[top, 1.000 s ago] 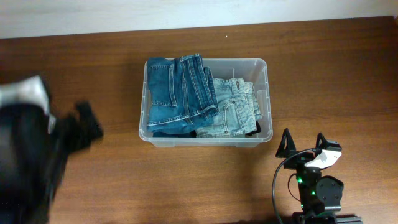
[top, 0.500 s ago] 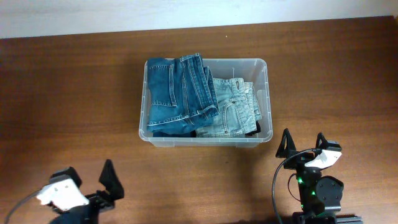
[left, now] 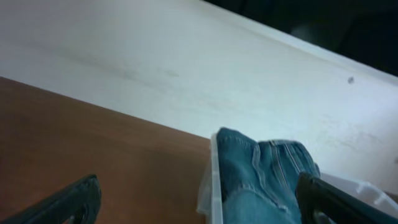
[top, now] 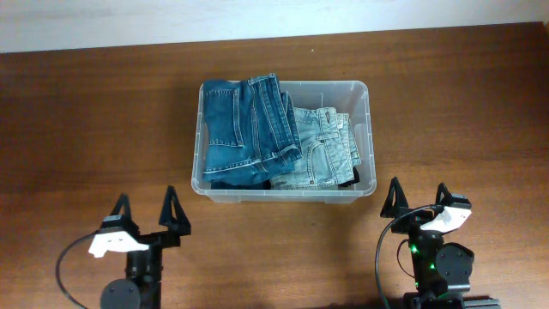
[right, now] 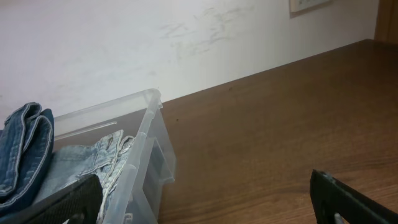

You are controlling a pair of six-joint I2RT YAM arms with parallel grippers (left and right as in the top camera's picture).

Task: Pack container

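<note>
The container (top: 283, 195) sits mid-frame, holding folded jeans (top: 249, 129). The left gripper (top: 146, 206), lower left, and right gripper (top: 418, 196), lower right, gape wide, empty. Tucking the jeans down likely needs a soft push.

Inside the container (top: 283, 195) on the table (top: 103, 112), one pair of jeans (top: 244, 129) lies left of another pair (top: 322, 154).

- Black pointed fingers (top: 171, 211) were fitted to the left gripper (top: 146, 206) and the right gripper (top: 418, 196).
- A white housing (top: 107, 245) was mounted behind each.
- Black cables (top: 62, 268) were looped alongside.
</note>
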